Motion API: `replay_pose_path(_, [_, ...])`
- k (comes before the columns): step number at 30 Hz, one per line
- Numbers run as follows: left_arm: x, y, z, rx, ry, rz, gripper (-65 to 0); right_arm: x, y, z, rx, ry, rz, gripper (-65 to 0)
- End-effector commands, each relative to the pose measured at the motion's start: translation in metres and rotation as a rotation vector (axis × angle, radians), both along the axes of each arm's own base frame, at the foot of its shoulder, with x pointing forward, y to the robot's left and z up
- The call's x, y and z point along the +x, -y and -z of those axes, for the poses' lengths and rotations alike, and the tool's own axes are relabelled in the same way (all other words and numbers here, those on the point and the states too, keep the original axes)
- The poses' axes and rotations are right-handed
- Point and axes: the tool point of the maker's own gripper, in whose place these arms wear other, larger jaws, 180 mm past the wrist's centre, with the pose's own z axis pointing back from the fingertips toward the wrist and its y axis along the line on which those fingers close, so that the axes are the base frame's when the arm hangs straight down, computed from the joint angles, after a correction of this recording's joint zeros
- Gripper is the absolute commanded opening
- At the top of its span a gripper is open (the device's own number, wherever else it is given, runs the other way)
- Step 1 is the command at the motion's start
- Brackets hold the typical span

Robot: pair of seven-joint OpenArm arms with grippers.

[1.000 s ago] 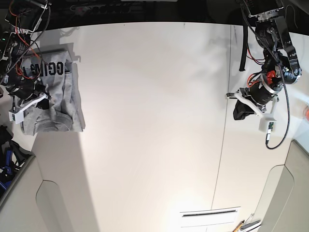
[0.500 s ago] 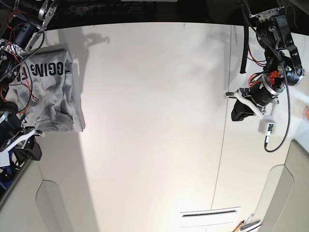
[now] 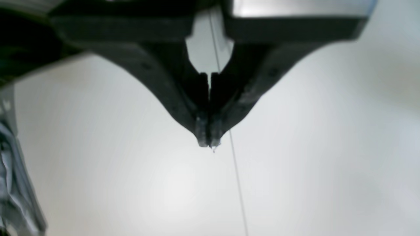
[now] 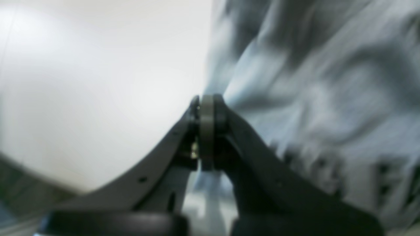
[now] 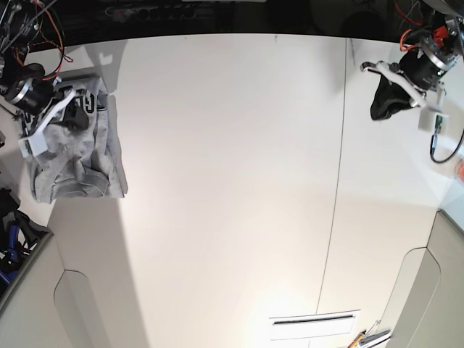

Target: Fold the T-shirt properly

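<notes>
The grey T-shirt lies folded in a compact bundle at the far left of the white table. My right gripper hovers over its upper part and hides the black lettering in the base view. In the right wrist view the right gripper is shut, with its tips at the shirt's edge. The view is blurred, and no cloth shows between the jaws. My left gripper is at the far right rear. It is shut and empty over bare table in the left wrist view.
A seam runs front to back through the table's right part. A white slotted plate lies at the front edge. Grey panels stand at both front corners. Something grey and crinkled shows at the left wrist view's edge.
My right arm swung off the shirt to the front left, then back up over the shirt's lettered part. My left arm rose toward the far right rear. The shirt stayed in place.
</notes>
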Motion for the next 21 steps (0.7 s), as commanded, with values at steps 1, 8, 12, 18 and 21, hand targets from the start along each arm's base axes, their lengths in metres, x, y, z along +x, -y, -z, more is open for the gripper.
replay_pose_path(1, [-0.009,0.001,-0.006,-0.001,0.005,0.019,-65.0,-0.007,0.001,-0.008,-0.001,0.019,-0.02,-65.0])
replay_pose_path(8, [-0.078,-0.012,-0.001,-0.053,-0.152,0.02,-65.0,-0.063,0.013,-0.032,-0.064,-0.022,-0.017,-65.0])
replay_pose_path(12, [-0.117,-0.02,0.0,-0.056,-0.272,0.022,-65.0,-0.092,0.033,-0.052,-0.157,-0.057,-0.008,-65.0])
replay_pose_path(18, [-0.148,-0.036,-0.003,0.03,-0.418,0.116,-65.0,-0.129,0.062,-0.062,-0.273,-0.167,-0.044,-65.0])
replay_pose_path(21, [-0.158,-0.041,-0.004,0.054,-0.469,0.151,-65.0,-0.147,0.071,-0.062,-0.318,-0.249,-0.102,-65.0])
